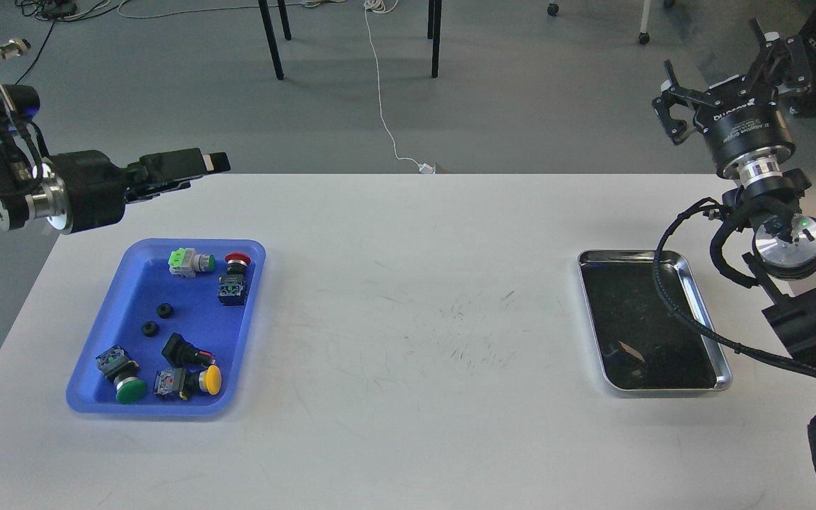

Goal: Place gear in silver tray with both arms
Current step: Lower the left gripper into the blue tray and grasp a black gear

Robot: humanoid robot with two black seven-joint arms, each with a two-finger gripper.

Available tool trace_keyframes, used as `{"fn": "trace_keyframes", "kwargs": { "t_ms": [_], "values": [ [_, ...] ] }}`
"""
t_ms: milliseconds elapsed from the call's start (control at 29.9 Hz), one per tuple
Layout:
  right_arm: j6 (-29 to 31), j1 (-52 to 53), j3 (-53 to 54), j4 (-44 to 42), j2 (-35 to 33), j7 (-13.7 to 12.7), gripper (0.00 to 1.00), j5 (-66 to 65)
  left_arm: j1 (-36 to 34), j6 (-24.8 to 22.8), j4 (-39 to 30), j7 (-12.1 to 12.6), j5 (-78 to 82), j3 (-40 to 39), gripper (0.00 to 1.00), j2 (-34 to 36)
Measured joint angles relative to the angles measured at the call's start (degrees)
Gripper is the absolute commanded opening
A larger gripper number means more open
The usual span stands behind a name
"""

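Note:
Two small black gears (163,310) (149,329) lie in the blue plastic tray (137,283) at the table's left. The silver tray (663,388) sits at the right, its dark bottom empty; a black cable hose of my right arm crosses its right side. My left gripper (199,164) points right, slanting downward, above the table's back left edge and behind the blue tray; it is seen side-on, so its fingers cannot be told apart. My right gripper (730,74) is raised beyond the table's back right corner, fingers spread, empty.
The blue tray also holds several push-button switches, with green (130,389), yellow (211,380) and red (237,260) caps. The white table (415,319) lies between the trays. Chair legs and a white cable (380,92) are on the floor behind.

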Motion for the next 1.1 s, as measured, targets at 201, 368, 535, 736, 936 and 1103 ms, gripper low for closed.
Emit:
{"fn": "trace_keyframes", "kwargs": {
  "t_ms": [201, 368, 535, 736, 936, 1103],
  "values": [
    [0.8, -1.1, 0.1, -0.1, -0.5, 0.0, 0.99, 0.0, 0.5, 7.6, 0.6, -0.1, 23.8, 8.2, 0.87, -0.2],
    [0.9, -1.8, 0.1, -0.1, -0.5, 0.0, 0.99, 0.0, 0.5, 15.8, 4.2, -0.6, 30.5, 16.8, 0.79, -1.2],
    [0.9, -1.9, 0.1, 0.0, -0.4, 0.0, 0.99, 0.0, 0.5, 18.4, 11.0, -2.5, 31.0, 21.7, 0.67, -5.5],
    [0.8, -1.9, 0.9, 0.0, -0.2, 1.2, 0.99, 0.0, 2.5, 19.2, 14.5, -3.0, 30.7, 22.2, 0.59, -6.8],
    [0.8, -2.2, 1.4, 0.0, -0.1, 1.5, 0.99, 0.0, 3.1, 19.6, 14.9, -3.2, 30.3, 22.2, 0.51, -6.9],
    [0.8, -2.3, 1.4, 0.0, 0.0, 1.5, 0.99, 0.0, 4.2, 19.7, 17.9, -4.5, 30.7, 22.2, 0.46, -7.3]
  ]
}}
